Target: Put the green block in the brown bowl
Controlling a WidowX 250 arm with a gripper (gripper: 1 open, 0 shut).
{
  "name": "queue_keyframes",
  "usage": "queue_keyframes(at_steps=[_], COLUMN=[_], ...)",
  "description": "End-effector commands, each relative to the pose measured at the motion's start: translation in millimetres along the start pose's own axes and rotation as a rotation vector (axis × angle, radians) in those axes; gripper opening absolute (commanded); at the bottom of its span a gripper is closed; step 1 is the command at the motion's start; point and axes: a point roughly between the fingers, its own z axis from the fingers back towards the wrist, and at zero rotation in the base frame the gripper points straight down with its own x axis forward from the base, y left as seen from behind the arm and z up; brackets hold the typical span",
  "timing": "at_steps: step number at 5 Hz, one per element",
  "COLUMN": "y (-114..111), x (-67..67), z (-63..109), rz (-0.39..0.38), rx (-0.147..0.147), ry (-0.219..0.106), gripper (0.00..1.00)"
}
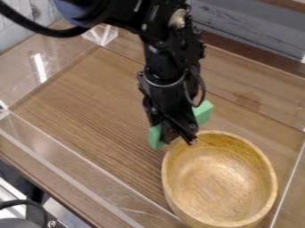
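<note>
Brown bowl (219, 220), round, wide-rimmed, on the table; gripper at its far rim. Risk: carried in too low, the load strikes that rim and tips or shoves the bowl.

Gripper (174, 130), dark, closed on the green block, fingers partly hiding it. Risk: opened at this spot, it drops its load on or outside the rim.

Green block (204, 112), held crosswise, ends jutting either side, just beside the bowl. Risk: a jutting end catches the rim and the block twists loose.
</note>
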Motion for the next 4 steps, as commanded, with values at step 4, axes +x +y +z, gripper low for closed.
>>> queue_keyframes(at_steps=[4], y=[-20.5], x=[4.4], z=[17.0], rz=[0.005], rx=[-0.012], ry=[-0.052], gripper=[0.00])
